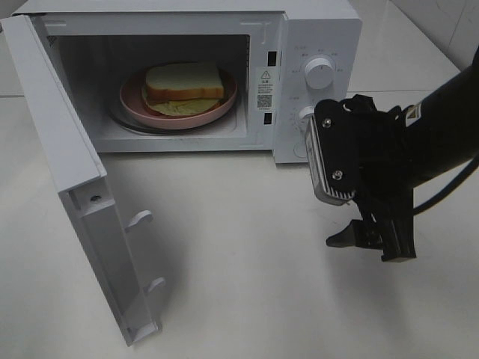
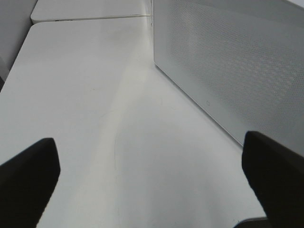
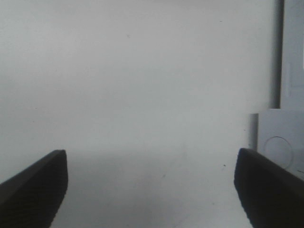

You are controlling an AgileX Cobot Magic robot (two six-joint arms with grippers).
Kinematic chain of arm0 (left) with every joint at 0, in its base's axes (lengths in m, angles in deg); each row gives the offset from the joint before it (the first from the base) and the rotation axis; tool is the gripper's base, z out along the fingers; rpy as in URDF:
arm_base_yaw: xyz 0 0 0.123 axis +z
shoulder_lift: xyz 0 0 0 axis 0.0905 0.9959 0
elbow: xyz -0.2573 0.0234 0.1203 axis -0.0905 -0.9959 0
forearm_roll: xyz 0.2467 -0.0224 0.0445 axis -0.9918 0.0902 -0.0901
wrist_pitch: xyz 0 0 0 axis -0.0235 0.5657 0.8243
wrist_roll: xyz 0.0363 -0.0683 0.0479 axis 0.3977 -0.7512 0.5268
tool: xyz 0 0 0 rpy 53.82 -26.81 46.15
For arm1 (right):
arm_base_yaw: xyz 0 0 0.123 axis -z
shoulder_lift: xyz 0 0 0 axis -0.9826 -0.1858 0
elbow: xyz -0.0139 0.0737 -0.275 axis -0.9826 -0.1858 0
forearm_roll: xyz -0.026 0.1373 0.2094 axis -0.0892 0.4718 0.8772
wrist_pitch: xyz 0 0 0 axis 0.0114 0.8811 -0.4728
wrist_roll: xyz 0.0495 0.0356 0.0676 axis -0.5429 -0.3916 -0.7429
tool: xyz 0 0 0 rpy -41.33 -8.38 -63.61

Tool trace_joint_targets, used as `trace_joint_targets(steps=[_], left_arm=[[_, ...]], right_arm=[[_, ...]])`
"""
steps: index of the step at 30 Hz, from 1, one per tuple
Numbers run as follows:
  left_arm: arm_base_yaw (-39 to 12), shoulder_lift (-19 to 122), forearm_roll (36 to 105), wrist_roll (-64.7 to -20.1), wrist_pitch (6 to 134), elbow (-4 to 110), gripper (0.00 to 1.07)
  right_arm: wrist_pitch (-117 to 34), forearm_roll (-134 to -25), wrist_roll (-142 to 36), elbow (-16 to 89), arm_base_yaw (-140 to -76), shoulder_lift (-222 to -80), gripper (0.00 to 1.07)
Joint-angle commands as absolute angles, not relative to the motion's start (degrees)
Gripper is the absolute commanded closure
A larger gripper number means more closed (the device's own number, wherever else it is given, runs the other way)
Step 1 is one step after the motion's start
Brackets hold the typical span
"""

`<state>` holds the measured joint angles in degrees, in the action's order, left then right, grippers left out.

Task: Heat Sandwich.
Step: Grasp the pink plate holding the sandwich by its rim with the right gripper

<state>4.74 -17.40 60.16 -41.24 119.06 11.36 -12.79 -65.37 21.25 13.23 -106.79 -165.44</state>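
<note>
Exterior high: sandwich [image 1: 183,81] on pink plate [image 1: 135,105] inside microwave [image 1: 318,30], door [image 1: 75,187] wide open. Right tool [image 1: 368,243] fully spread, empty, above surface [image 1: 247,262]. Left tool [image 2: 152,178] spread wide, empty. Next, likely: close door with slow, even push near free edge, without shoving microwave.

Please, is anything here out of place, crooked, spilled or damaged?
Nothing looks spilled or broken. Only the sandwich is a little untidy: its bread slice sits toward the back of the pink plate, and a yellowish layer sticks out in front.
</note>
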Motion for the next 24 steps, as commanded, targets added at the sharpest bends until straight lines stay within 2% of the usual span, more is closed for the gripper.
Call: trace_joint_targets(steps=[1,12,24], left_arm=[[4.85,-18.72,60.56,-41.18,118.15,11.19,0.03],[4.85,-18.72,60.56,-41.18,118.15,11.19,0.03],[4.85,-18.72,60.56,-41.18,118.15,11.19,0.03]], right_arm=[[-11.30,-69.96,17.99,15.47,-106.79,-164.81,0.16],[-7.06,-74.08,16.96,22.91,-106.79,-167.96,0.18],[-5.52,-83.71,13.98,35.06,-112.92,-177.30,0.19]])
